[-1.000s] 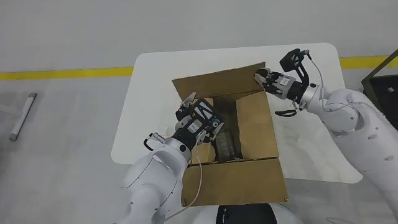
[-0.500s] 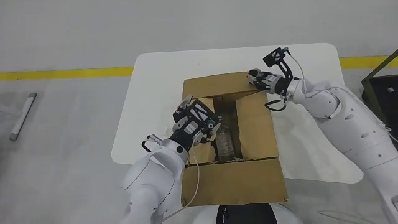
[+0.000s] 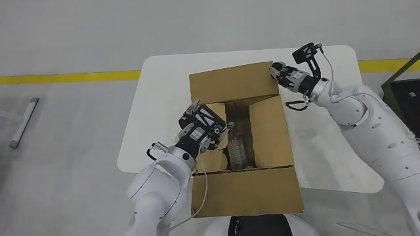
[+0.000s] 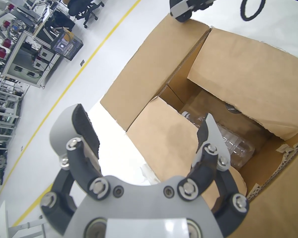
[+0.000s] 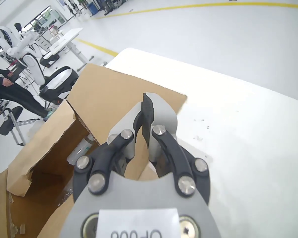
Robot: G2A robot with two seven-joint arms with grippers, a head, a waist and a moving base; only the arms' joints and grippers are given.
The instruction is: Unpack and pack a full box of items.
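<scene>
The brown cardboard box (image 3: pixel 270 137) stands open on the white counter (image 3: pixel 161 98) with a clear plastic bottle (image 3: pixel 237 151) inside, so I'd pin the far flap (image 3: pixel 230 82) back with my closed right pincer (image 3: pixel 275 71) at its corner and lower my open left pincer (image 4: pixel 142 115) squarely over the bottle.

A white table (image 3: pixel 157 105) stands on grey floor (image 3: pixel 197 13) crossed by yellow lines (image 3: pixel 65 77)
</scene>
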